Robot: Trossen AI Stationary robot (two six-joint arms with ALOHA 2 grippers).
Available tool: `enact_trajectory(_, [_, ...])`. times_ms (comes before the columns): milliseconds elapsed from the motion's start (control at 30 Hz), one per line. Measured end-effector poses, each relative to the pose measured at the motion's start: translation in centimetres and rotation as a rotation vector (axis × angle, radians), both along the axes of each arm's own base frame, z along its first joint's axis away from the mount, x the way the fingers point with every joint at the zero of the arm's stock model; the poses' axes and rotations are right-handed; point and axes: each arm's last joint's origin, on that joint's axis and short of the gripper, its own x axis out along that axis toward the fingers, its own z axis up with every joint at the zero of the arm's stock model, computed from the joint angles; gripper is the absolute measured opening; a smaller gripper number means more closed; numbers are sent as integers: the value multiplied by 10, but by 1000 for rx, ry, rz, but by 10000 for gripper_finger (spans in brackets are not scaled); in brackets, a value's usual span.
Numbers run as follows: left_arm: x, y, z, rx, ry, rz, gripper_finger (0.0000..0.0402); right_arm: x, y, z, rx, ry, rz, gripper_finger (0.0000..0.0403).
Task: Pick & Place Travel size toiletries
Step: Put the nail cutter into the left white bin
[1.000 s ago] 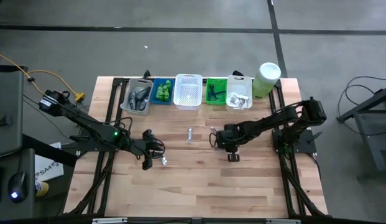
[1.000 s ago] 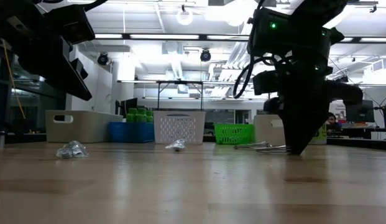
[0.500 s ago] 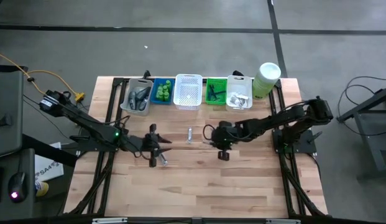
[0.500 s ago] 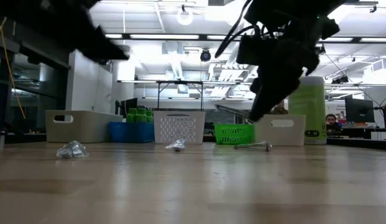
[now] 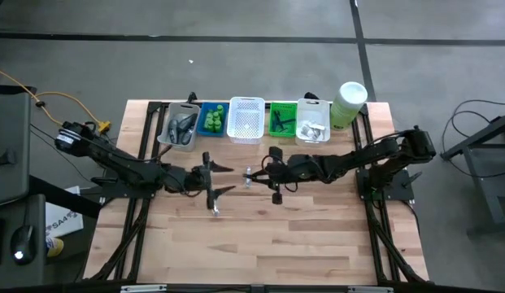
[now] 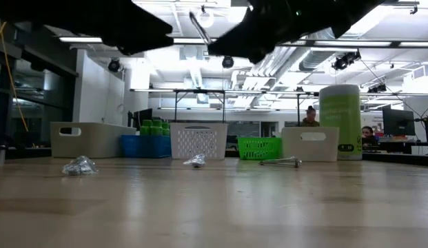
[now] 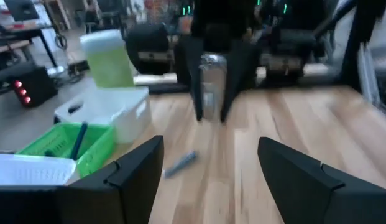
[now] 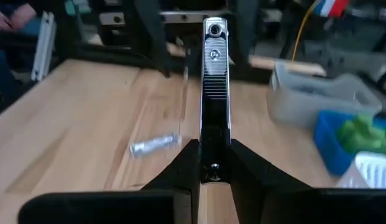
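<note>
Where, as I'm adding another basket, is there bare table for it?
Bare: the near half of the table, from the grippers to the front edge. Crowded: the far edge, with the basket row and canister; the middle, where the left gripper faces the right gripper, which holds a slim silvery tool.

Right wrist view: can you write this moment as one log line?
right pincer: shut on nail clipper, held above table | left pincer: open, facing the clipper | silvery tube: lying on table
</note>
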Motion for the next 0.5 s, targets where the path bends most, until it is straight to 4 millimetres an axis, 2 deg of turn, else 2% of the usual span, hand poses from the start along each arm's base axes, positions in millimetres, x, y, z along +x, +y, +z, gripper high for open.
enact_trajectory(267, [10,10,18,-26,-108,-70,259,2,1,9,-41,-100,31,52])
enact_trajectory(500, [20,6,26,-4,-127,-98,259,8,-1,7,-57,-146,25,52])
